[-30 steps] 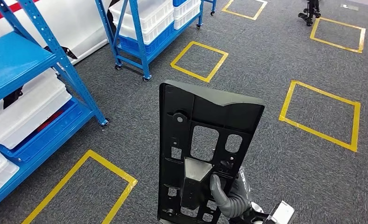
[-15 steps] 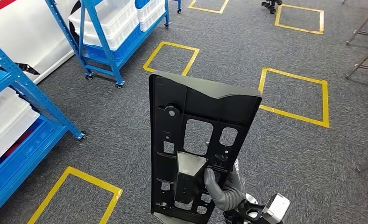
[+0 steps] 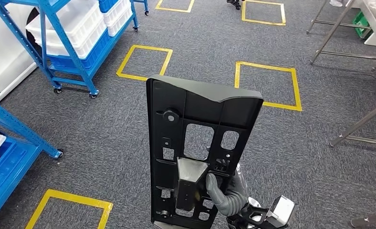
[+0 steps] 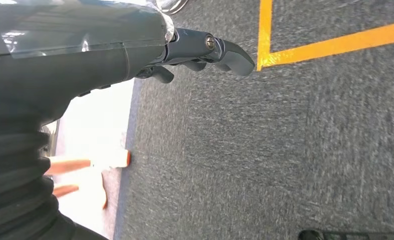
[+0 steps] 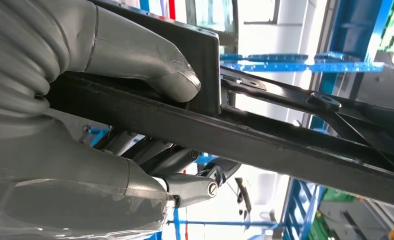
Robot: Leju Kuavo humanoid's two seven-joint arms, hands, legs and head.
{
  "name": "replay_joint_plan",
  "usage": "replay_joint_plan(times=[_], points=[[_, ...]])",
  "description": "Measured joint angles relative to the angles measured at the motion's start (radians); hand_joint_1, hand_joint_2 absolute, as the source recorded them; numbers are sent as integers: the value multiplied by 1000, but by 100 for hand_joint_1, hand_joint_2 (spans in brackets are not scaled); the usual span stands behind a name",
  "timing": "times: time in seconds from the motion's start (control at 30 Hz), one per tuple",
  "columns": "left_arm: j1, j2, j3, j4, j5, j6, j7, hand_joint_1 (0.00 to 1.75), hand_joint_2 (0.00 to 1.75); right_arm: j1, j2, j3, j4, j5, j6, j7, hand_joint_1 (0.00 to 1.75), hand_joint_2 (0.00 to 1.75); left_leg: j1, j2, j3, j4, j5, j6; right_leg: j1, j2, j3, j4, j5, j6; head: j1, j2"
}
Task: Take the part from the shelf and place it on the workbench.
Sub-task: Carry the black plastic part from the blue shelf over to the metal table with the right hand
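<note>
The right hand (image 3: 226,193) grips the black panel (image 3: 200,143) near its lower end, thumb pressed on a ridge, and holds it upright above the grey carpet (image 3: 105,124), between the blue shelves (image 3: 71,52) and some metal table legs (image 3: 334,33). The left hand (image 4: 200,50) hangs empty, fingers loosely curled over the carpet. The risk, I judge: held so low, the tall panel could tip or twist in the grip while walking, or clip those legs near the workbench

A black part (image 3: 195,143) with a grey top edge, a grey hand (image 3: 226,193), speckled dark grey carpet (image 3: 105,129) marked with yellow squares (image 3: 267,86), blue shelving (image 3: 67,43) holding white bins (image 3: 62,28).
</note>
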Motion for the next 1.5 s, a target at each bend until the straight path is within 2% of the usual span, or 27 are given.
replay_joint_plan(times=[0.07,0.1,0.2,0.27,0.33,0.4,0.43,0.47,0.5,0.57,0.63,0.7,0.73,0.8,0.87,0.93,0.97,1.03,1.1,1.13,1.2,1.27,1.33,1.4,1.43,1.47,1.5], points=[[0,-3,0,0,-1,-1,2,0,175,-1,0,0,1,0,2,0,175,175,-3,16,1,8,-8,-11,3,-36,73,-130,38,-6,0,0],[-1,-3,-1,0,-2,-1,2,0,175,-2,0,0,1,0,4,0,175,175,-4,23,2,12,-12,-17,7,-45,90,-163,43,-11,0,0],[-2,-4,-1,0,-2,-3,2,0,175,-2,0,0,2,-3,8,2,175,175,-4,41,6,15,-18,-35,13,-25,90,-174,43,-30,0,0],[-3,-5,-1,0,0,-2,-4,0,175,-3,1,0,4,-7,12,5,175,175,1,10,-5,48,-47,-44,9,-8,90,-179,48,-42,0,0],[-2,-5,-1,0,2,1,-9,0,175,-5,2,1,9,-10,16,8,175,175,5,-37,-56,165,-113,-50,9,10,89,-181,51,-51,0,0],[1,-5,-1,0,2,3,-10,0,175,-6,3,2,17,-10,17,9,175,175,5,-52,-118,296,-161,-51,13,33,88,-180,52,-54,0,0],[2,-5,-1,0,1,3,-10,0,175,-5,3,2,21,-10,15,10,175,175,5,-53,-130,317,-157,-49,15,45,88,-179,53,-54,0,0],[4,-5,-1,0,-1,3,-12,0,175,-5,3,2,24,-10,13,10,175,175,5,-56,-122,295,-132,-46,16,59,89,-178,53,-55,0,0],[4,-5,-1,0,-3,3,-16,0,175,-5,3,2,27,-10,10,10,175,175,4,-64,-97,237,-93,-41,17,72,90,-177,53,-54,0,0],[5,-4,-2,0,-6,4,-28,0,175,-6,3,2,29,-11,6,9,175,175,4,-110,-37,96,-30,-30,17,95,90,-174,53,-51,0,0],[3,-2,-2,0,-8,6,-41,0,175,-6,3,2,30,-11,3,10,175,175,2,-142,-11,33,-17,-22,13,115,83,-173,57,-40,0,0],[0,-2,-4,0,-15,6,-52,0,175,-5,3,2,30,-10,-5,12,175,175,2,-127,-7,21,-13,-15,11,135,76,-177,65,-25,0,0],[-1,-2,-5,0,-21,5,-57,0,175,-4,3,2,28,-9,-11,13,175,175,3,-115,-5,11,-7,-9,12,129,72,-174,63,-19,0,0],[0,-3,-12,0,-32,3,-64,0,175,-2,3,0,21,-8,-24,14,175,175,6,-87,2,-8,4,4,17,84,47,-122,27,-12,0,0],[2,-3,-22,0,-45,0,-73,0,175,3,3,-5,14,-7,-34,17,175,175,1,-58,1,-11,6,9,16,35,-13,2,-39,-7,0,0],[3,-3,-29,0,-54,-4,-78,0,175,13,3,-14,9,-7,-39,19,175,175,-1,-29,0,-9,5,10,11,20,-54,90,-66,-1,0,0],[2,-3,-32,0,-58,-6,-76,0,175,19,3,-19,5,-7,-41,20,175,175,-1,-17,0,-8,3,8,8,16,-47,80,-51,1,0,0],[0,-3,-40,0,-66,-11,-68,0,175,25,3,-25,-4,-7,-44,21,175,175,-1,5,2,-3,-3,3,6,-10,22,-42,9,3,0,0],[0,-2,-48,0,-73,-14,-59,0,175,27,4,-29,-14,-7,-45,22,175,175,-6,22,5,5,-13,-8,11,-49,86,-157,43,-6,0,0],[-1,-2,-52,0,-76,-16,-55,0,175,29,4,-31,-19,-7,-46,23,175,175,-8,29,7,8,-17,-14,14,-59,98,-180,45,-12,0,0],[-3,-1,-55,0,-79,-17,-52,0,175,32,6,-35,-25,-7,-47,25,175,175,-8,46,11,9,-22,-24,18,-43,95,-183,43,-23,0,0],[-5,-1,-58,0,-80,-18,-51,0,175,34,7,-40,-30,-8,-46,26,175,175,-3,26,7,29,-42,-35,14,-22,95,-187,47,-34,0,0],[-4,-1,-60,0,-81,-18,-51,0,175,35,11,-44,-33,-9,-46,27,175,175,3,-23,-32,125,-101,-42,11,-3,96,-190,50,-43,0,0],[-1,-1,-61,0,-83,-19,-52,0,175,34,14,-48,-33,-11,-45,29,175,175,4,-48,-98,268,-163,-45,13,20,95,-189,51,-48,0,0],[0,-1,-62,0,-85,-19,-52,0,175,35,14,-52,-32,-12,-45,29,175,175,4,-51,-120,311,-170,-45,14,34,96,-189,51,-48,0,0],[1,-1,-64,0,-87,-20,-52,0,175,35,14,-55,-31,-12,-44,30,175,175,4,-53,-125,315,-156,-44,15,47,97,-189,51,-48,0,0],[1,-1,-66,0,-89,-21,-52,0,175,34,14,-57,-31,-13,-44,30,175,175,4,-55,-112,276,-124,-42,15,61,99,-188,51,-48,0,0]])
